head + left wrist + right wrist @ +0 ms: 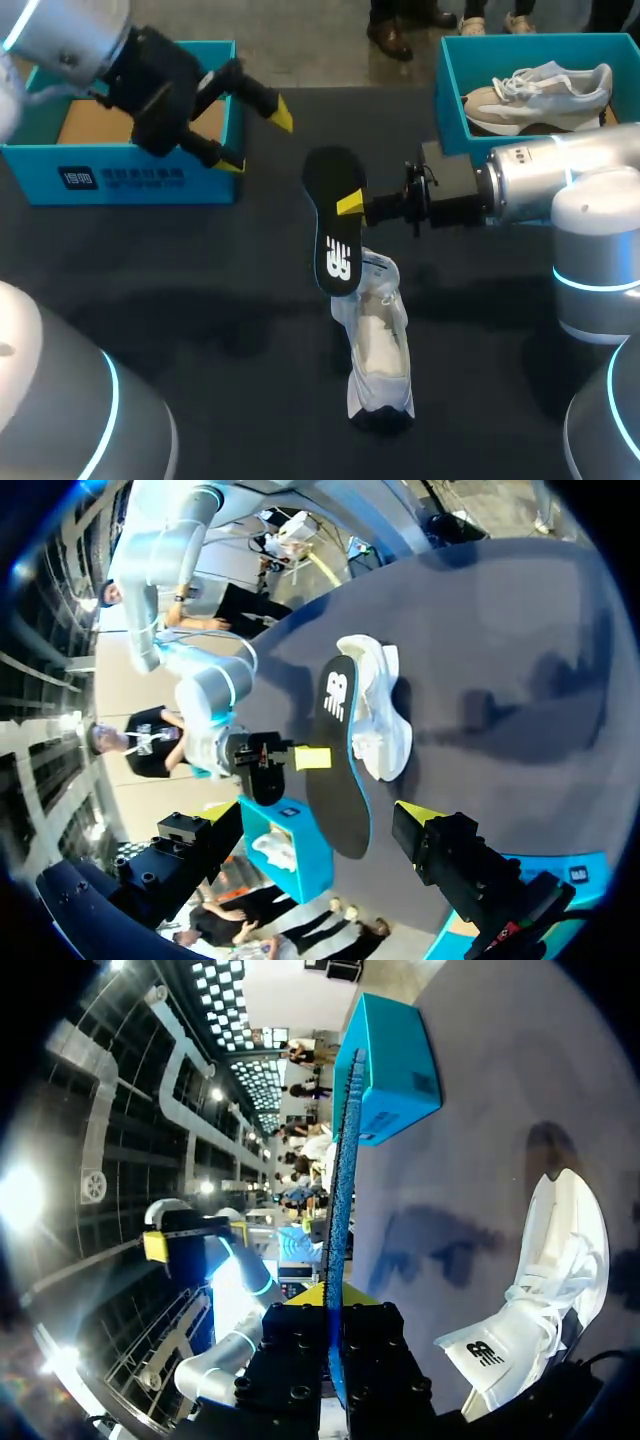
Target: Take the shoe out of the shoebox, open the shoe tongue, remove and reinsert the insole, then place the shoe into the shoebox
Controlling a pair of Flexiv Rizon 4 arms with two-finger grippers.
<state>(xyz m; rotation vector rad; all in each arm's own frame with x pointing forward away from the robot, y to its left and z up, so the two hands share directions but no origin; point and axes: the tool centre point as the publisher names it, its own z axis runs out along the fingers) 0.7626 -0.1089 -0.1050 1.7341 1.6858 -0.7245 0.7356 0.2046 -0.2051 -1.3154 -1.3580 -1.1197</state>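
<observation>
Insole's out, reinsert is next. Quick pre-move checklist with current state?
1. Grip on insole: ok, right gripper is shut on it around mid-length.
2. Insole out of shoe: ok, it is held in the air and the shoe lies on the table.
3. Shoe steadied for insertion: not ok, neither gripper touches it.
4. Left gripper free to help: ok, open, near the corner of the left shoebox.
5. Tongue pulled open: cannot tell.
</observation>
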